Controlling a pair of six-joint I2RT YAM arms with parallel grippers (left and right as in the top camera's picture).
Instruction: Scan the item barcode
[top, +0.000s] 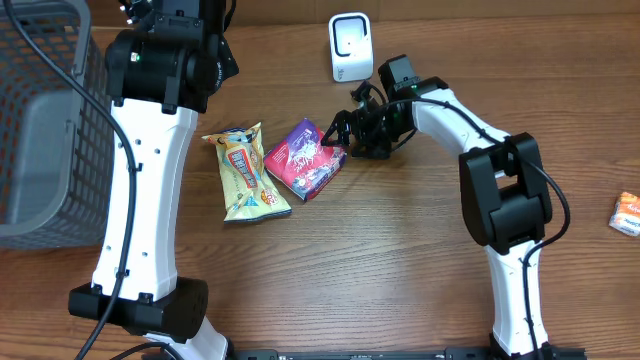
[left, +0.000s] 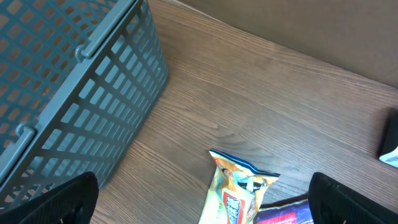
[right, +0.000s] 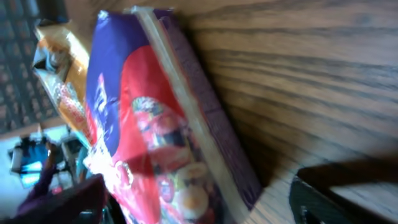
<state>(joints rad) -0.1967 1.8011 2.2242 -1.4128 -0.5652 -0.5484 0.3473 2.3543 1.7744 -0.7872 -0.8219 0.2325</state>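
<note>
Straddling an edge of the purple packet (top: 305, 158), our right hand (top: 340, 137) is spread, ready to pinch it for the scanner (top: 350, 47). Our left hand (left: 202, 200) hangs beyond the packet, spread wide.

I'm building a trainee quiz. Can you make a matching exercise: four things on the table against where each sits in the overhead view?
Things:
1. basket
2. white scanner
3. purple packet
4. orange packet

Places:
A. far right edge
B. left edge
C. at the right gripper
D. top centre

Pairs: 1-B, 2-D, 3-C, 4-A
</note>
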